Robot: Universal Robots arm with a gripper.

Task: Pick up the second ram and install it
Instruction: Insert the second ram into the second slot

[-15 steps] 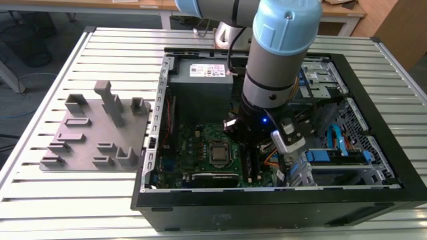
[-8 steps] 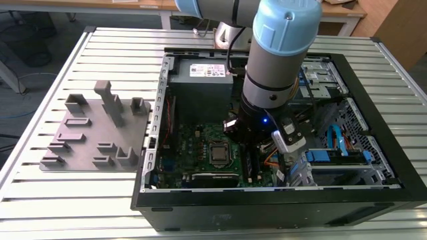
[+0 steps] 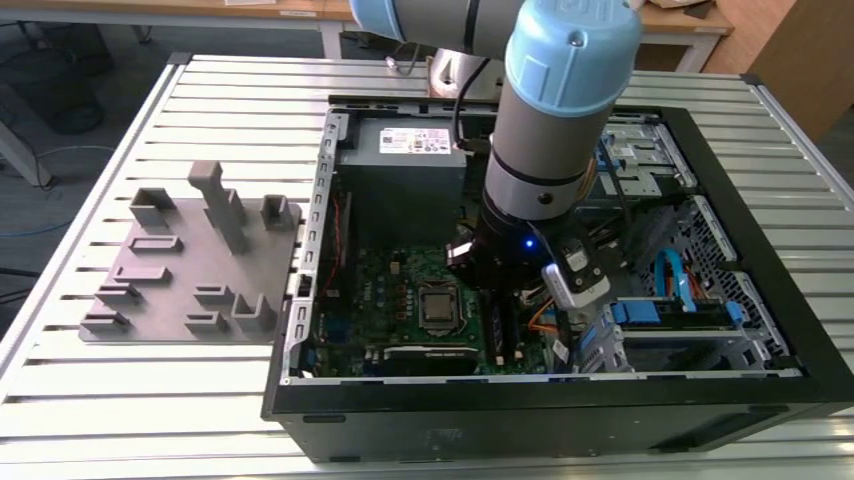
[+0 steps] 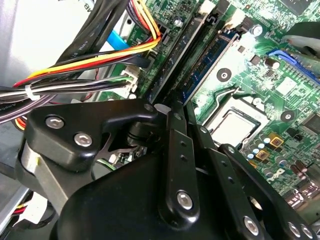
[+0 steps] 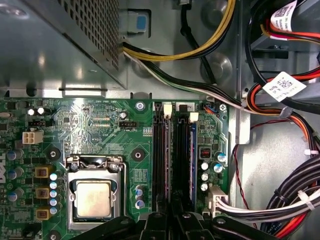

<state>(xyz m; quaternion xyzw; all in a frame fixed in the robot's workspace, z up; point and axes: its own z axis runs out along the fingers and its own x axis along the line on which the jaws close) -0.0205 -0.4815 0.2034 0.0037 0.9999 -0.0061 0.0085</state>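
Black gripper (image 4: 172, 112) low over the green motherboard (image 4: 280, 80), fingers (image 4: 176, 150) drawn close together at the middle of the memory slots (image 4: 185, 55). A blue-edged ram (image 4: 207, 62) sits in one slot. Processor socket (image 4: 235, 122) beside them. Bundled coloured cables (image 4: 95, 57) cross above the slots.

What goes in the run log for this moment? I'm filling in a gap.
stage: install | gripper: over motherboard RAM slots, fingers together | second ram: upright in slot | case: open
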